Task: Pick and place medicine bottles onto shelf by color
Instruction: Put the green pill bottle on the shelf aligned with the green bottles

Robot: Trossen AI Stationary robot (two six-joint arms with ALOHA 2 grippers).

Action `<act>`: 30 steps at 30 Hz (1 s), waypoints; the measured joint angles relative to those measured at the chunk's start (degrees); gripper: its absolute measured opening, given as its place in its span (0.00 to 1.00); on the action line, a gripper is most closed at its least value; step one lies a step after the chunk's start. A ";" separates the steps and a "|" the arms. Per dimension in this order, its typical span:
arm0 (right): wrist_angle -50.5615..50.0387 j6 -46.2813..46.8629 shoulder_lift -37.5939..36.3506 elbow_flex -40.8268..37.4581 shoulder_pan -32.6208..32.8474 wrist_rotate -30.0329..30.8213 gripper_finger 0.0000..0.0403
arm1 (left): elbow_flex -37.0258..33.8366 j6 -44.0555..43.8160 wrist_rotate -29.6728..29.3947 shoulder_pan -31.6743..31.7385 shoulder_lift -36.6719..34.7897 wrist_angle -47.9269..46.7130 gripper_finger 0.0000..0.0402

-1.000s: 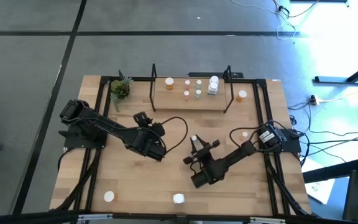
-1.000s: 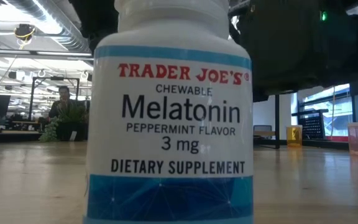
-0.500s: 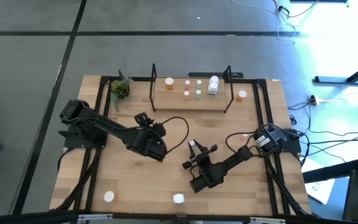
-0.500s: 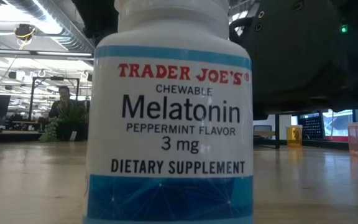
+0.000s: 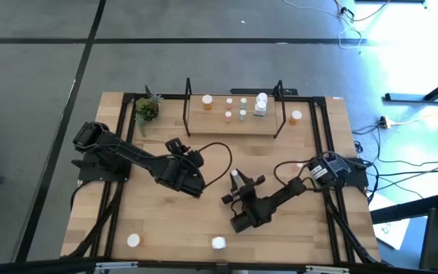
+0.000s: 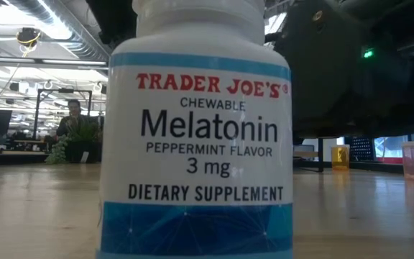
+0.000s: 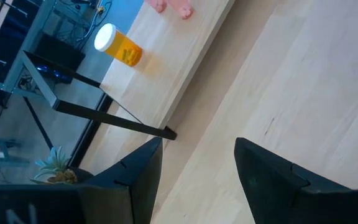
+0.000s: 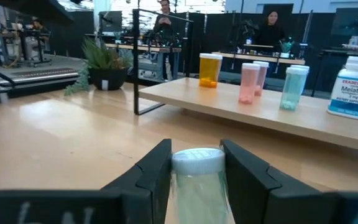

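Note:
My right gripper (image 5: 236, 180) is at mid-table, shut on a small pale green bottle with a white cap (image 8: 196, 160); it also shows in the high view (image 5: 235, 175). My left gripper (image 5: 179, 148) is open and empty over the table left of centre, facing the shelf's left end (image 7: 166, 132). The light-wood shelf (image 5: 234, 125) stands at the far side and bears an orange bottle (image 5: 206, 99), pink bottles (image 5: 229, 116), green bottles (image 5: 242, 116) and two white ones (image 5: 261, 103), all standing on their bases. My right gripper pinches the pale green bottle between its two fingers (image 8: 154, 171), which stand on opposite sides of its cap and upper body (image 8: 197, 186). The fingers come level from the table's near side, pointing toward the shelf. The bottle stands upright; its base is hidden.
An orange bottle (image 5: 296, 117) stands right of the shelf and a pink one (image 5: 299, 164) by the right arm. A white bottle and a white-capped orange one stand near the front edge; the white one fills the low view (image 6: 196, 144). A potted plant (image 5: 147, 109) stands far left.
My right gripper has gone a little toward the table's near edge and left, carrying the pale green bottle with it, still upright. The right arm fills more of the low view than before.

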 joint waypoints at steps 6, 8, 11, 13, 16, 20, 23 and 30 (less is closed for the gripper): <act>1.10 -0.05 0.22 0.02 0.14 0.15 0.32 | 0.00 -0.02 0.13 0.00 0.00 0.06 0.49; 1.76 -0.07 0.74 0.03 0.08 0.07 0.32 | 0.00 0.00 0.13 0.00 0.00 0.25 0.49; 3.50 -0.07 1.47 0.00 0.03 0.06 0.32 | 0.00 0.00 0.15 0.00 0.00 0.74 0.49; 4.73 -0.09 2.07 0.02 0.06 0.04 0.32 | 0.00 -0.02 0.15 0.00 0.00 1.05 0.49; 6.08 -0.09 2.81 0.02 0.10 0.02 0.32 | 0.00 0.00 0.15 0.00 0.00 1.14 0.49; 6.59 -0.09 3.30 0.02 0.08 0.02 0.32 | 0.00 0.00 0.15 0.00 0.00 1.23 0.49; 6.68 -0.09 3.30 0.02 0.06 0.04 0.32 | 0.00 -0.02 0.15 0.00 0.00 1.69 0.49; 6.68 -0.13 3.30 0.02 0.06 0.04 0.36 | 0.00 -0.02 0.15 0.00 0.00 2.46 0.49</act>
